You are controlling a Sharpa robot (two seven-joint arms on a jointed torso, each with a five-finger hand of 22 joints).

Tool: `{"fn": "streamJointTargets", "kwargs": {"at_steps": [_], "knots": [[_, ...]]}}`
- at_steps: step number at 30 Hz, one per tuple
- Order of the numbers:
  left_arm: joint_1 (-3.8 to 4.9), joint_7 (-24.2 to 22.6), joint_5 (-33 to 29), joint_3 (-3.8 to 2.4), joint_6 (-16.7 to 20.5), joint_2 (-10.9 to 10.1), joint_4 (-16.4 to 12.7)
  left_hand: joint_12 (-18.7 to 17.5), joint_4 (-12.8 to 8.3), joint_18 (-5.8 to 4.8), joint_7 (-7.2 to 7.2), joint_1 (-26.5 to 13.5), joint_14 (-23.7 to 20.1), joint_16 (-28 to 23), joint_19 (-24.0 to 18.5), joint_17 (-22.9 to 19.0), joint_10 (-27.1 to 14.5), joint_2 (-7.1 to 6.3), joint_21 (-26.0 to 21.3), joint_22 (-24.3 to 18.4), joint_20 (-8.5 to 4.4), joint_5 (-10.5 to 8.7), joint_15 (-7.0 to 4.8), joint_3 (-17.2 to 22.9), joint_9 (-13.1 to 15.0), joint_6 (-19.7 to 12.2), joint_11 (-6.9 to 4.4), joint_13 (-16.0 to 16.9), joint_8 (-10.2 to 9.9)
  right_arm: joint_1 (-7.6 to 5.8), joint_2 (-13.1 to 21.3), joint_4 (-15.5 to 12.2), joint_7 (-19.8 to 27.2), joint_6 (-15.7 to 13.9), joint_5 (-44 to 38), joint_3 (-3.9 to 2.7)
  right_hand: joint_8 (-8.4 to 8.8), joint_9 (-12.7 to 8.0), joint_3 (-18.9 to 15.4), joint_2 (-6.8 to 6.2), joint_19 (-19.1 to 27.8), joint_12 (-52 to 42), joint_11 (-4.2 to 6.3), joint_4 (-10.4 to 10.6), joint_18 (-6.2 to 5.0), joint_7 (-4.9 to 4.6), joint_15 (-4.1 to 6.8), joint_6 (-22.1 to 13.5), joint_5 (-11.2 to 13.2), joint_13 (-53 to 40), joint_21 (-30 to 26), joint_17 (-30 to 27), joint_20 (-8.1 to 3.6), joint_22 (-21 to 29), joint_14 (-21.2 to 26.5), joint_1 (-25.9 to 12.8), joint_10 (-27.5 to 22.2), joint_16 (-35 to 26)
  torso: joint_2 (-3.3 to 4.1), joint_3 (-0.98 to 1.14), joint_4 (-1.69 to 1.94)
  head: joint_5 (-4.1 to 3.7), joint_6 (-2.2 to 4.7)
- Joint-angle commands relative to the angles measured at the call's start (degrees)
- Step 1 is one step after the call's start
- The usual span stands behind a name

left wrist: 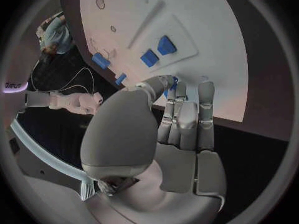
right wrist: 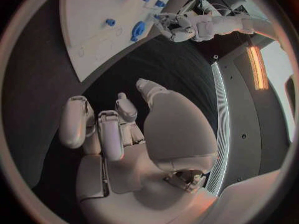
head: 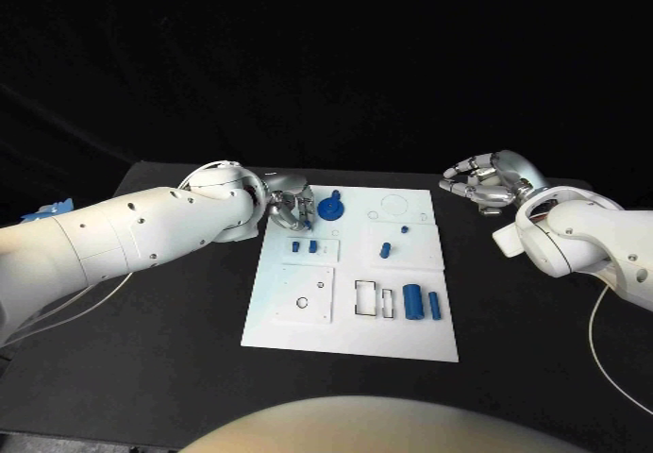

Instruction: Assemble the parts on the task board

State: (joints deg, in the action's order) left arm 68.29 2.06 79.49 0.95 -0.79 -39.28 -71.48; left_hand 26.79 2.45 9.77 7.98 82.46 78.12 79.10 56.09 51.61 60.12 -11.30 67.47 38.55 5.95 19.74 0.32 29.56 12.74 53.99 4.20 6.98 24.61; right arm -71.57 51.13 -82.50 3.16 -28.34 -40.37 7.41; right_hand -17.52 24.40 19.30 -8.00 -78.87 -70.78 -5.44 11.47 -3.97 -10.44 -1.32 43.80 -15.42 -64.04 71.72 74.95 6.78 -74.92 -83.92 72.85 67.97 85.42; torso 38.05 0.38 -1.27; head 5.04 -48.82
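Observation:
The white task board (head: 357,326) lies in the middle of the table. A blue round part with a knob (head: 331,208) sits near its far left corner. My left hand (head: 290,209) hovers at that corner, fingers curled around a small blue piece right beside the round part. A sliver of blue (left wrist: 172,86) shows between its thumb and fingers (left wrist: 187,109). Two small blue blocks (head: 305,246) lie close by, seen again past the fingertips as the blocks (left wrist: 157,51). Two blue cylinders (head: 424,304) lie at the near right. My right hand (head: 483,184) hangs off the board's far right corner, fingers loosely bent, holding nothing.
More small blue parts (head: 385,250) and a blue peg (head: 406,228) lie mid-board. A square plate (head: 308,293) and a rectangular slot (head: 369,297) mark the near half. Black table (head: 177,340) surrounds the board on all sides.

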Motion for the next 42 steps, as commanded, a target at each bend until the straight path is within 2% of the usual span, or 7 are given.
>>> {"fn": "streamJointTargets", "kwargs": {"at_steps": [1,10,18,33,35,40,42], "knots": [[-0.02,-0.5,-0.1,0.0,-0.9,0.3,0.0,-0.3,-0.1,0.42,0.0,-0.6,-0.1,0.0,-0.4,-0.1,0.5,0.13,-0.2,0.0,0.03,-0.14,-0.04,-0.3,0.1,0.6,0.04,-0.1,-0.3,0.03,-0.1,0.0,0.5,-0.1,-0.3,-0.01,-0.25,0.1,0.1,-0.1,0.3,0.0,0.07,0.3,-0.87,0.15,0.37,-0.4,-0.4,0.0,-0.3,3.8,0.12,-0.9,-3.3,0.2,-0.3,-0.4,0.0,0.01,-0.02,0.0,-0.03],[-0.02,-0.2,-0.1,0.15,-1.8,0.9,0.7,-0.3,-0.1,0.38,-0.02,-0.5,-0.1,0.1,-0.2,0.1,0.7,0.27,-0.1,0.2,0.02,-0.14,-0.07,-0.3,0.1,0.7,0.0,0.0,-0.3,0.04,-0.1,0.0,0.5,0.0,-0.3,-0.01,-0.25,0.1,0.1,-0.1,0.3,0.0,0.07,0.3,-0.87,0.15,0.37,-0.4,-0.4,0.0,-0.3,3.8,0.12,-0.9,-3.3,0.2,-0.3,-0.4,0.01,0.01,0.02,0.0,-0.13],[-0.02,0.2,0.0,0.56,-3.3,1.5,1.7,-0.2,-0.3,0.36,-0.07,-0.3,-0.1,0.1,-0.1,-0.1,1.0,0.45,0.0,0.3,-0.01,-0.13,-0.14,-0.3,0.2,1.0,-0.08,0.1,-0.3,0.07,-0.1,0.1,0.5,0.0,-0.3,-0.01,-0.25,0.1,0.1,-0.1,0.3,0.0,0.07,0.3,-0.87,0.15,0.37,-0.4,-0.4,0.0,-0.3,3.8,0.12,-0.9,-3.3,0.2,-0.3,-0.4,-0.01,-0.02,-0.04,-0.09,-0.34],[-0.02,-0.1,0.3,0.68,-3.4,1.6,1.8,-0.2,-0.5,0.42,-0.21,-0.3,0.0,0.3,-0.3,0.3,1.3,0.45,-0.2,0.1,-0.08,-0.19,-0.27,-0.5,0.4,1.3,-0.25,0.2,-0.2,0.1,-0.2,0.1,0.5,0.0,-0.3,-0.01,-0.25,0.1,0.1,-0.1,0.3,0.0,0.07,0.3,-0.87,0.15,0.37,-0.4,-0.4,0.0,-0.3,3.8,0.12,-0.9,-3.3,0.2,-0.3,-0.4,-0.04,-0.01,0.01,-0.14,-0.43],[-0.02,-0.1,0.3,0.68,-3.3,1.6,1.8,-0.4,-0.6,0.43,-0.11,-0.3,0.0,0.2,-0.3,0.2,1.0,0.34,-0.2,0.0,-0.12,-0.16,-0.23,-0.5,0.3,0.8,-0.15,0.2,-0.7,0.1,-0.1,0.1,0.5,0.0,-0.3,-0.01,-0.25,0.1,0.1,-0.1,0.3,0.0,0.07,0.3,-0.87,0.15,0.37,-0.4,-0.4,0.0,-0.3,3.8,0.12,-0.9,-3.3,0.2,-0.3,-0.4,-0.03,-0.01,0.0,-0.15,-0.41],[-0.02,-0.1,0.0,0.68,-2.5,1.4,1.9,-2.1,-0.5,0.57,0.95,-1.3,-0.8,0.0,-1.3,-1.1,-0.8,-0.6,-1.1,-1.5,0.35,0.02,0.56,-0.6,-0.6,-3.1,0.84,-0.1,-3.8,0.1,-0.1,0.1,0.5,0.0,-0.3,-0.01,-0.25,0.1,0.1,-0.1,0.3,0.0,0.07,0.3,-0.87,0.15,0.37,-0.4,-0.4,0.0,-0.3,3.8,0.12,-0.9,-3.3,0.2,-0.3,-0.4,-0.03,-0.03,0.04,-0.16,-0.33],[-0.02,0.0,0.0,0.69,-2.3,1.4,1.9,-3.4,-0.4,0.71,1.49,-1.6,-2.1,-0.8,-2.3,-3.9,-2.6,-0.99,-1.8,-2.6,0.84,0.09,1.22,-0.3,-0.7,-3.3,1.63,-0.6,-4.3,0.1,-0.1,0.1,0.5,-0.1,-0.3,-0.01,-0.25,0.1,0.1,-0.1,0.3,0.0,0.07,0.3,-0.87,0.15,0.37,-0.4,-0.4,0.0,-0.3,3.8,0.12,-0.9,-3.3,0.2,-0.3,-0.4,-0.03,-0.03,0.06,-0.16,-0.34]]}}
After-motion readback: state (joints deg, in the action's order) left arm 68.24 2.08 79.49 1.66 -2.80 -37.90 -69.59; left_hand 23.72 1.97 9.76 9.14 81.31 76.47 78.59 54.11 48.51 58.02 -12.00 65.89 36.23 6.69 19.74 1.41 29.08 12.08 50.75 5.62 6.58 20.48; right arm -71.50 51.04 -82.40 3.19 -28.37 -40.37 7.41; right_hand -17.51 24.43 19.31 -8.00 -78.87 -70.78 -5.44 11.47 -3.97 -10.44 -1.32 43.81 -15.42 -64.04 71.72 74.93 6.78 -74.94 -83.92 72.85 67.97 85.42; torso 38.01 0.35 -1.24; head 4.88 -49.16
